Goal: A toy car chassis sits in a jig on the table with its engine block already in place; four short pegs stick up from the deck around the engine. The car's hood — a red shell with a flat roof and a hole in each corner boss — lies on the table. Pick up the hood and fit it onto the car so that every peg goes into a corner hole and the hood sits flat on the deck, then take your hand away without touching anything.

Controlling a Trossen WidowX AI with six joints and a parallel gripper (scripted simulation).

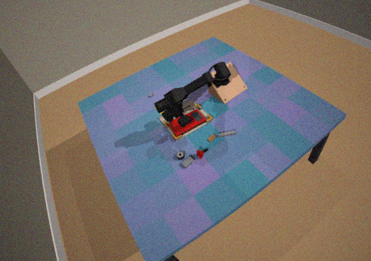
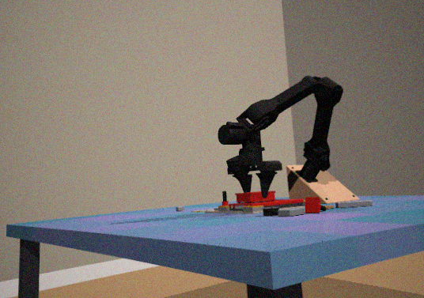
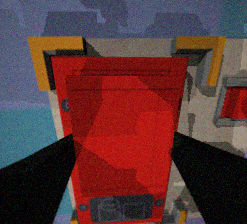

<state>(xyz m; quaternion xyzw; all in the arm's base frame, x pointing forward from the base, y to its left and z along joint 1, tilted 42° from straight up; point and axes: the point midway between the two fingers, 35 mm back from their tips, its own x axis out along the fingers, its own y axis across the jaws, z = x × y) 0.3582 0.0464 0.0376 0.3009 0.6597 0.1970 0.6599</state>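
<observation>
Your gripper (image 1: 184, 120) (image 2: 256, 194) (image 3: 123, 136) stands fairly wide, its fingers clamped on the sides of the red hood (image 2: 255, 197) (image 3: 126, 130), one at nine o'clock and the other at three in the wrist view. You have the hood directly over the red chassis (image 1: 176, 132) (image 2: 290, 202) (image 3: 119, 64), which lies in the jig (image 1: 177, 137) (image 3: 37, 62) with yellow corners. In the exterior view the hood sits low on the deck, but you cannot tell whether it is fully flat there.

From above, your own arm (image 1: 194, 85) (image 2: 294, 97) covers much of the hood, and the engine block is hidden from you. Look at the wrist view and you can make out small dark round spots near the hood's edges, at about ten, seven and five o'clock; whether each is a peg seated in its hole is too blurred to say. The fingers' tips are dark and run in from the frame's edges, so you see little of their contact. Toward three o'clock there, a grey-framed holder (image 3: 221, 102) with a red piece inside is cut off by the border.
</observation>
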